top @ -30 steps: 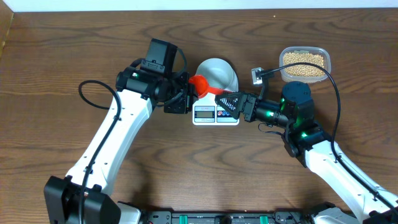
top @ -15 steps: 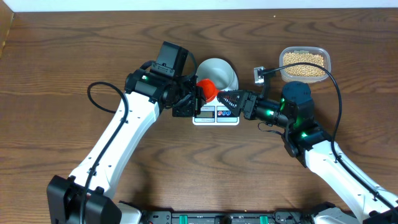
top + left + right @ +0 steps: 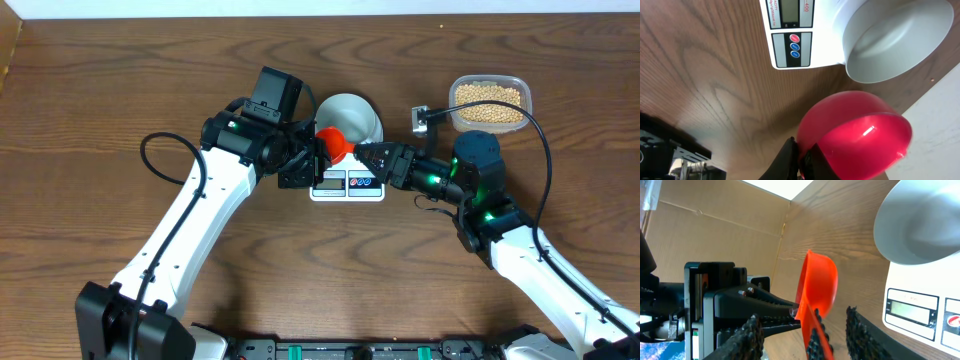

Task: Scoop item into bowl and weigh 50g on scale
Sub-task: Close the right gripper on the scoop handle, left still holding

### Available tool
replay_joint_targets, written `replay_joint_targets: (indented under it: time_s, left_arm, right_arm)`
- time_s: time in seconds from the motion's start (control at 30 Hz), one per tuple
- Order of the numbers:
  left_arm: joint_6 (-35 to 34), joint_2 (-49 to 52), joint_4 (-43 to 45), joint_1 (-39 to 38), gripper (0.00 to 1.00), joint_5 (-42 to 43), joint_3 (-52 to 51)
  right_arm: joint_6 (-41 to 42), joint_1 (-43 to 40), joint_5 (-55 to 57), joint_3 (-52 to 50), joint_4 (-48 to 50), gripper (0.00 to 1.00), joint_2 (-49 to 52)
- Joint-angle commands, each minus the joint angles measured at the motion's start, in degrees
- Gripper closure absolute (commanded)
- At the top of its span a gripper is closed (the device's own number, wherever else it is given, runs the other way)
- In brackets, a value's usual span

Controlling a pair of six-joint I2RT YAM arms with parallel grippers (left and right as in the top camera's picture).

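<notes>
Both arms meet over the scale [image 3: 346, 184]: my left gripper [image 3: 801, 158] pinches the red scoop [image 3: 333, 143]; right gripper [image 3: 805, 326] gapes around its handle.

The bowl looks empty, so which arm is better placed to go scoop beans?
Right, probably. The handle of the scoop lies between the open fingers of the right gripper, and the tub of beans sits on its side. The left gripper only pinches the cup.
</notes>
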Motion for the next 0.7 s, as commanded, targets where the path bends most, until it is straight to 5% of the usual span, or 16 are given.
replay_joint_targets:
  time_s: [0.0, 0.67]
  left_arm:
    - [-1.55, -1.05, -0.11, -0.09, 0.93, -0.52, -0.44]
    - [-1.88, -1.05, -0.11, -1.20, 0.93, -0.76, -0.44]
  right_arm:
    - [1.49, 0.31, 1.44, 0.90, 0.04, 0.53, 0.04]
    - [2.58, 2.16, 4.09, 0.90, 1.68, 0.64, 0.04]
